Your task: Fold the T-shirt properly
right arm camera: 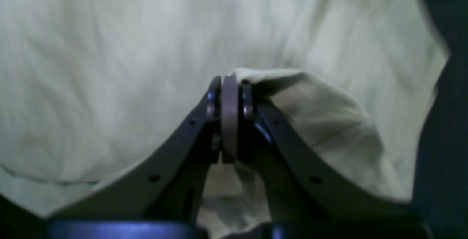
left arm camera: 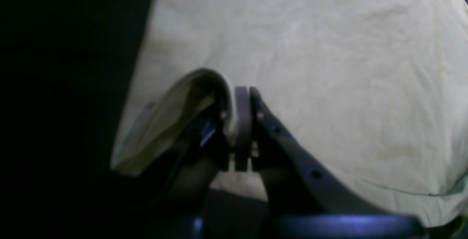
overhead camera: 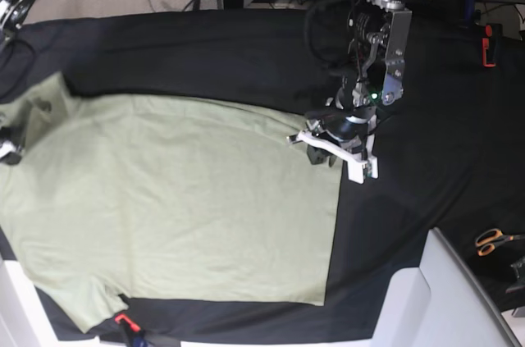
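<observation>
The pale sage-green T-shirt (overhead camera: 180, 199) lies spread flat on the black table cloth (overhead camera: 205, 52). My left gripper (overhead camera: 316, 146) is at the shirt's far right corner. In the left wrist view it (left arm camera: 242, 96) is shut on a raised fold of the shirt's edge (left arm camera: 329, 67). My right gripper (right arm camera: 229, 85) is shut on a bunched fold of the shirt (right arm camera: 109, 49) near its edge. In the base view the right gripper (overhead camera: 6, 148) barely shows at the left border, by the shirt's left end. The collar is out of view.
Orange-handled scissors (overhead camera: 492, 240) lie at the right, by a grey-white panel (overhead camera: 443, 298). A red and black tool (overhead camera: 488, 45) sits at the far right. A small red clip (overhead camera: 123, 320) is at the cloth's near edge. Cables run behind the table.
</observation>
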Available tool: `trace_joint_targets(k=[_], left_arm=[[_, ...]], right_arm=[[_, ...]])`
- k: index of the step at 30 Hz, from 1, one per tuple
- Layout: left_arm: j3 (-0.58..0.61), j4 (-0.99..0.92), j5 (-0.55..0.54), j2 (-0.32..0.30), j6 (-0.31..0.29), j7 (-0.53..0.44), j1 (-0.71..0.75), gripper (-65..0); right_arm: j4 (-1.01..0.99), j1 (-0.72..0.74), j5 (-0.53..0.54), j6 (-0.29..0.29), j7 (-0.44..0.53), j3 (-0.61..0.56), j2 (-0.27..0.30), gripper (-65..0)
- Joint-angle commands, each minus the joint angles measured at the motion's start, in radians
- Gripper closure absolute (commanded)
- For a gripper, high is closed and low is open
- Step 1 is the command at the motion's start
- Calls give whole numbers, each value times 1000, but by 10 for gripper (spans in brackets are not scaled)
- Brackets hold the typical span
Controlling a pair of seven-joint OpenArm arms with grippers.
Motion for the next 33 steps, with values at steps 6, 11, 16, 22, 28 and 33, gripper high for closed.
trace_joint_targets(k=[6,11,16,22,28,33], left_arm=[[-13,3,-6,-2,-5,-20,-56,0],[-13,-31,-6,-2,-5,-21,-96,0],[-14,-54,-6,-1,-5,-23,-125,0],[-89,-85,-8,11,-5,-73,-136,0],[-91,-129,-6,11,-5,-89,-154,0],[-86,-174,-5,13,-5,-101,-173,0]], right_arm=[[-30,54,10,5,100,3,29,-3],[-44,73,10,5,154,3,26,-3],[-98,103,10,5,208,3,29,-3],[-99,122,10,-49,228,3,26,-2],[-101,126,10,-101,292,3,20,-2],[-130,128,10,-109,292,3,21,-2]])
